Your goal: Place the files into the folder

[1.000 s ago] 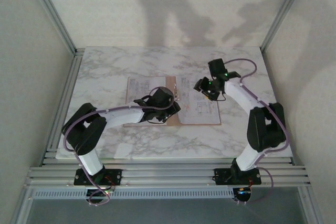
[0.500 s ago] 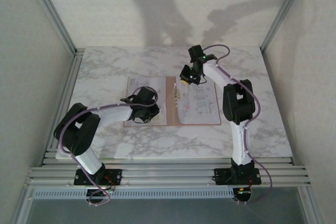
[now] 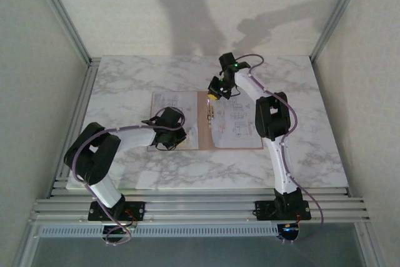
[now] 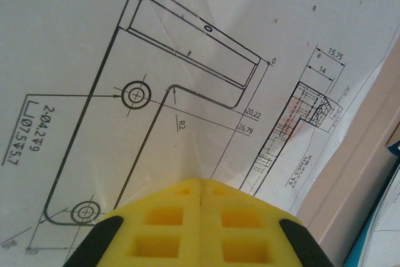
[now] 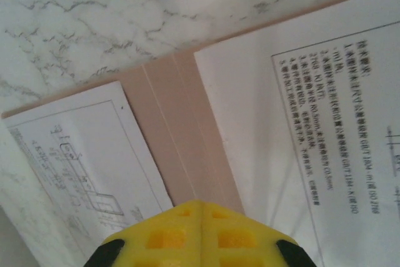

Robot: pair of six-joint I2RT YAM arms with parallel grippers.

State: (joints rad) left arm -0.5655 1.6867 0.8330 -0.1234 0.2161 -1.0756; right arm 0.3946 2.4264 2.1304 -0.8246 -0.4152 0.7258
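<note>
Now the folder (image 3: 204,117) is lying open flat on the marble table (image 3: 125,85), its hinge running from near to far through the middle of the scene. The files are resting on it as two white sheets. The left sheet (image 3: 164,105) is covering the left half and stopping just short of the folder's far edge. The right sheet (image 3: 237,120) is sitting on the right half, just beside the hinge.

The left gripper (image 3: 167,136) is hanging over the near part of the left sheet. In the left wrist view its yellow fingers (image 4: 169,223) are pressing flat against each other with nothing between them. They are pointing at a printed line drawing of an L-shaped bracket (image 4: 156,60). To the right of that sheet a band of the folder's card (image 4: 369,148) is showing, with a blue edge (image 4: 362,251) beyond it. Whether the fingertips are touching the paper cannot be told.

The right gripper (image 3: 215,93) is reaching over the far end of the hinge. In the right wrist view its yellow fingers (image 5: 231,242) are likewise clenched together on nothing, aiming at the bare pink hinge strip (image 5: 181,129). The two sheets are flanking that strip, and veined marble is lying beyond the folder's far edge.
</note>
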